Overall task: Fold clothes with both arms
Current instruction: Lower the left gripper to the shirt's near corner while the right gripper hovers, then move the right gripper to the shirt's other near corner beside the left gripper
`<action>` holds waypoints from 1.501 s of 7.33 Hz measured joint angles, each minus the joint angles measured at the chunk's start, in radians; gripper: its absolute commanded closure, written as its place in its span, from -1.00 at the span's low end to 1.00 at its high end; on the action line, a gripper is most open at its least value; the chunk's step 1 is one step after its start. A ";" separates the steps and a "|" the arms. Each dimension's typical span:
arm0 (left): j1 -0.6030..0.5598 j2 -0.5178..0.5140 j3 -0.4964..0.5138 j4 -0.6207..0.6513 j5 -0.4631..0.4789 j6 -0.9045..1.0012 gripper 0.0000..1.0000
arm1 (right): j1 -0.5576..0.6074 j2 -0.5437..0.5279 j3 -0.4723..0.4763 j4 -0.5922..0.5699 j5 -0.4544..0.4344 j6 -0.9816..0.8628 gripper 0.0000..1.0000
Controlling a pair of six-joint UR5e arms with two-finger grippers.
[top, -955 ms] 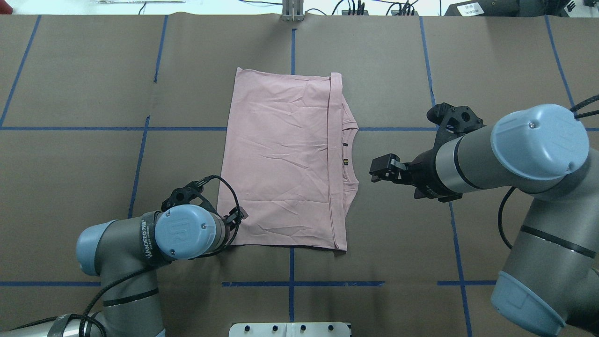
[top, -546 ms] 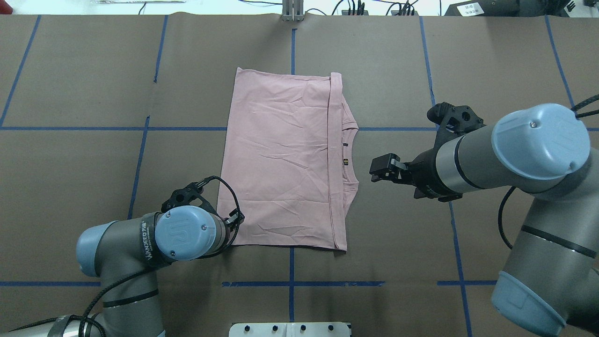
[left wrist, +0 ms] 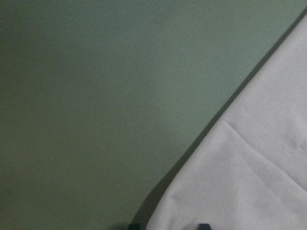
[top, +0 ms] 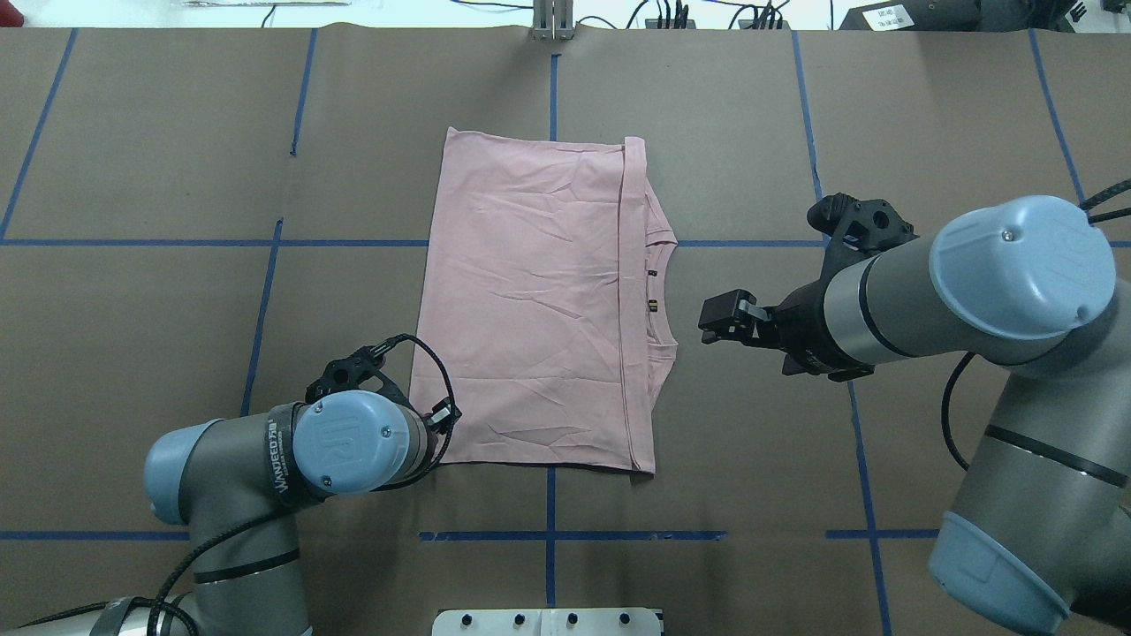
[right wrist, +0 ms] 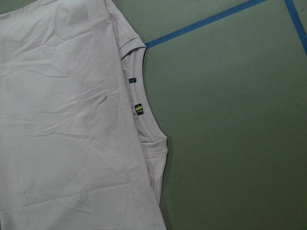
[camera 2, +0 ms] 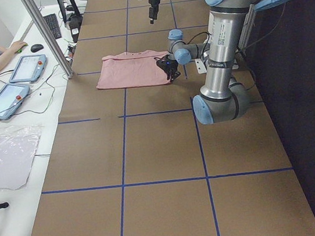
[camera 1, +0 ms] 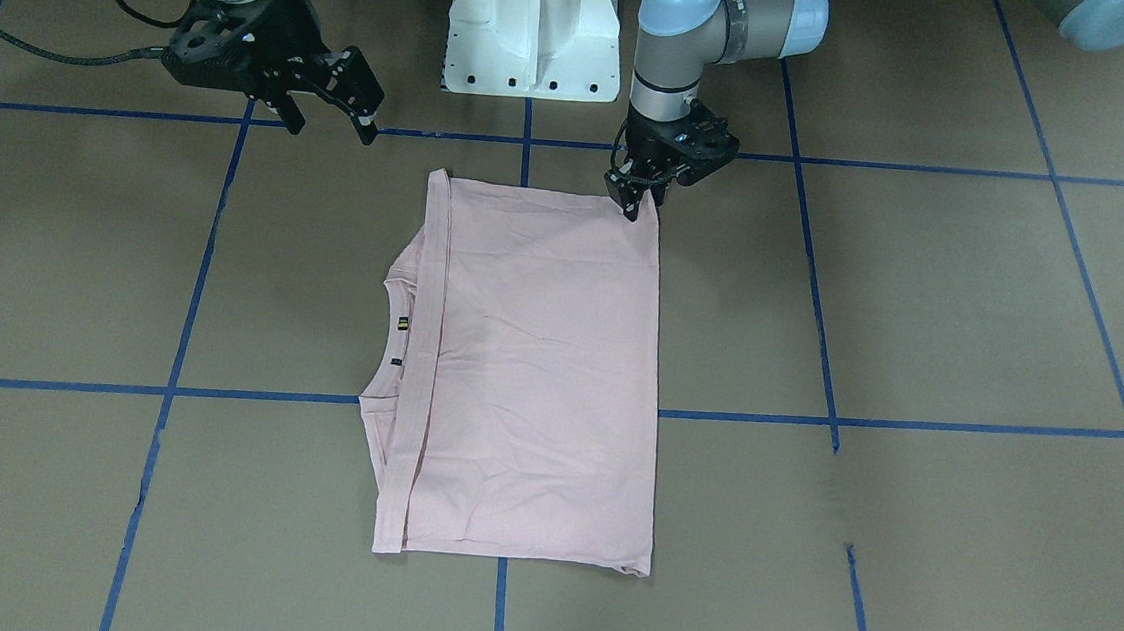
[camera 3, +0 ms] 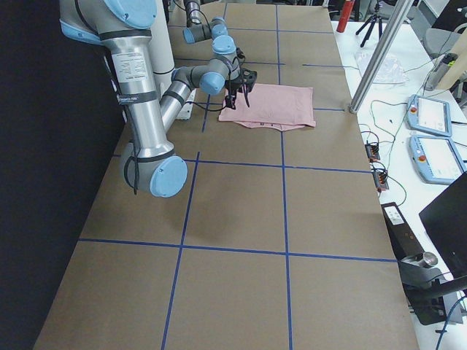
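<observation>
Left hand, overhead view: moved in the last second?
No. The left hand is still at the T-shirt's near left corner.

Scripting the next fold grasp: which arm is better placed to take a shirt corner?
Left: the left end effector is down at the pink T-shirt's near corner; the right end effector hangs open beside the collar, off the fabric.

"UR" on left arm joint cap (top: pixel 352 439)
</observation>
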 measured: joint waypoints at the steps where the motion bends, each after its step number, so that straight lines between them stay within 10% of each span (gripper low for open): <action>1: 0.001 0.001 -0.004 0.001 0.000 0.001 1.00 | 0.000 0.000 0.000 0.000 0.000 0.001 -1.00; 11: 0.028 0.005 -0.064 0.004 0.032 0.082 1.00 | -0.107 0.084 -0.109 -0.024 -0.055 0.257 -1.00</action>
